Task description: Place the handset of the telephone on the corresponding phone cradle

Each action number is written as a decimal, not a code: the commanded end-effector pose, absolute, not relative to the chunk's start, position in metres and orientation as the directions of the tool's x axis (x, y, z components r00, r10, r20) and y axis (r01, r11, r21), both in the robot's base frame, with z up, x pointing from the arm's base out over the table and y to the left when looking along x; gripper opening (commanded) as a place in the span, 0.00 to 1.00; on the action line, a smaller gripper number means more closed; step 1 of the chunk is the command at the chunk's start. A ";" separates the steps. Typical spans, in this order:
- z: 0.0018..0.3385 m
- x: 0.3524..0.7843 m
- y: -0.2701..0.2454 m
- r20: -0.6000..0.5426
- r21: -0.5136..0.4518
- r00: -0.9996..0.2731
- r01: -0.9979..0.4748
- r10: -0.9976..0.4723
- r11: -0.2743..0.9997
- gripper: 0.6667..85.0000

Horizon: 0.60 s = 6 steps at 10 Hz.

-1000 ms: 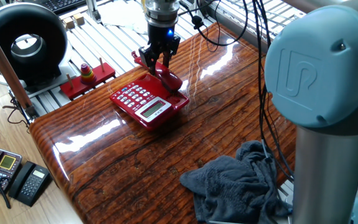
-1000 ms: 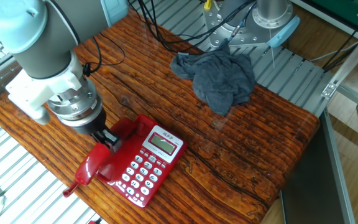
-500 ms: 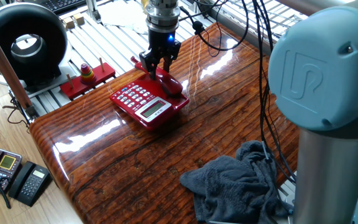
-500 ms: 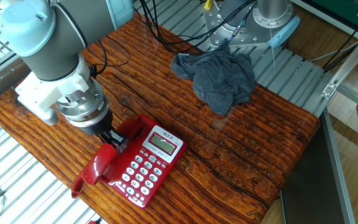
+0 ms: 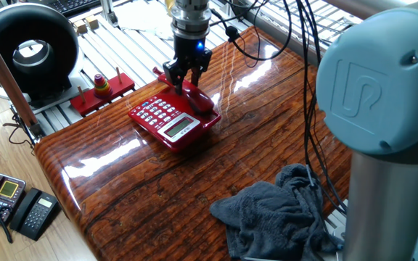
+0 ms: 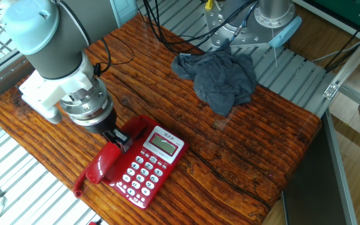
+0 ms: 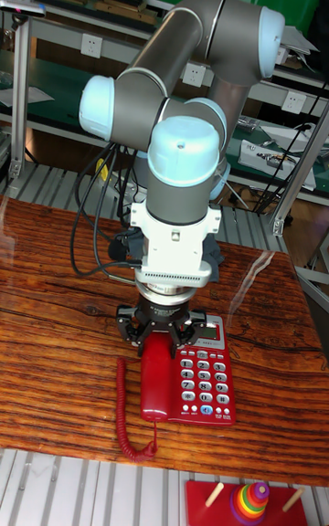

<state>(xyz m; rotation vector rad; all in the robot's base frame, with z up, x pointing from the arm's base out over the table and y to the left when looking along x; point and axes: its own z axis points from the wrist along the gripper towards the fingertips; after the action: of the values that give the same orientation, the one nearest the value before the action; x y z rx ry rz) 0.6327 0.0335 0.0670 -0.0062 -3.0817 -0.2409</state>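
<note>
One fixed view
Surface: glossy wooden table (image 5: 158, 188), grey cloth (image 5: 278, 210) at its near right.
Gripper (image 5: 184, 75): fingers clamped on the red handset (image 5: 194, 96).
Handset: lying along the telephone (image 5: 173, 119) beside its keypad.

Other fixed view
Handset (image 6: 114, 153): held by the gripper (image 6: 116, 139), over the phone cradle (image 6: 125, 145) at the keypad's left.
Cloth (image 6: 220, 78): well apart from the phone.

Tall fixed view
Handset (image 7: 157, 378): upright in the picture, left of the keypad; coiled cord (image 7: 130, 427) trails beside it.
Gripper (image 7: 161, 331): closed around the handset's middle.
</note>
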 end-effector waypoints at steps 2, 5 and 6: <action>0.064 0.629 0.037 0.049 0.170 -0.999 0.013 0.005 0.985 0.38; 0.058 0.625 0.041 0.046 0.170 -0.999 0.010 0.003 0.985 0.37; 0.060 0.623 0.041 0.047 0.171 -0.999 0.010 0.002 0.985 0.37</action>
<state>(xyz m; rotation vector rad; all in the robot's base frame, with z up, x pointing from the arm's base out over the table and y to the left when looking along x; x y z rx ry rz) 0.6258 0.0372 0.0594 -0.0028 -3.0828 -0.2461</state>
